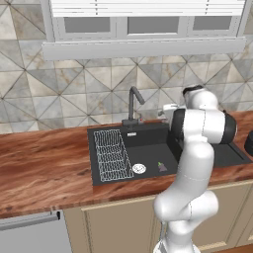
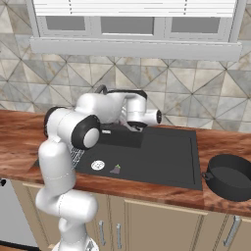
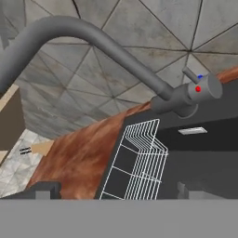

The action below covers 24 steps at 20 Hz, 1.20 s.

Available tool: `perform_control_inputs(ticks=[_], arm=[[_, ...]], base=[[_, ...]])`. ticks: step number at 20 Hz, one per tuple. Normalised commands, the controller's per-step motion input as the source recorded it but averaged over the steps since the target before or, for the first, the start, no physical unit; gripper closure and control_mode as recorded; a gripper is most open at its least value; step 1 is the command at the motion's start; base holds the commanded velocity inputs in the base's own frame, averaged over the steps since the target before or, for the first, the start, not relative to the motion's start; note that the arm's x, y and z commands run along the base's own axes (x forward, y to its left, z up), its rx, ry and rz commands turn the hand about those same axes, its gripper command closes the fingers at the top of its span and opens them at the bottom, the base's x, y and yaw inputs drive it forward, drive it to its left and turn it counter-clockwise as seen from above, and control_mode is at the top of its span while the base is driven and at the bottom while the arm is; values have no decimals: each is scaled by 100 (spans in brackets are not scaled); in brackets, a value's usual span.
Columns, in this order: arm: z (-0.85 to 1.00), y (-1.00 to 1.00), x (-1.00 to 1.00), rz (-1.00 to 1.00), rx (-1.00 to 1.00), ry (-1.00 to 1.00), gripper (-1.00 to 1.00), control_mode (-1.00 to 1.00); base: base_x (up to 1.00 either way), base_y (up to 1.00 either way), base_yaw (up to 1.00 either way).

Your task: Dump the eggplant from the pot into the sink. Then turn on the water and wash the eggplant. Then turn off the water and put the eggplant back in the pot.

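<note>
My arm rose from the base, bent at the elbow over the front of the sink [image 1: 148, 143], and reached back toward the faucet [image 1: 133, 101] at the rear rim. My wrist was turned sideways there, hand level with the faucet base. My gripper [image 3: 116, 193] stood wide open and held nothing; its two dark tips showed at the bottom of the hand view, well apart.

The sink was black, set in a wood counter [image 1: 44, 163], with a white wire rack [image 1: 109, 154] in the left of the basin. The pot [image 2: 230, 176] sat on the counter right of the sink, upright; the right base view showed most of it, the left base view just a dark sliver at the edge. The hand view showed the faucet close: grey bent spout, a side lever [image 3: 190, 74] with a red dot and a blue dot at the base.

The drain [image 1: 139, 168] lay on the basin floor, and the eggplant [image 1: 161, 167] just right of it, apart from it.
</note>
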Motion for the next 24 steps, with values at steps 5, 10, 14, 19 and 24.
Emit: perform_control_inputs(ticks=[5, 10, 14, 19, 24], arm=[[-6, 28, 0, 0, -5, -5, -100, -100], [-3, 16, 13, 0, -2, 0, -100, -100], [-9, 12, 14, 0, -3, 0, -100, -100], [-16, 7, 19, 0, -4, 0, -100, -100], [-11, 0, 20, 0, -5, 0, -100, -100]], base=[[0, 0, 0], [0, 0, 0], [0, 0, 0], [0, 0, 0], [0, 0, 0]])
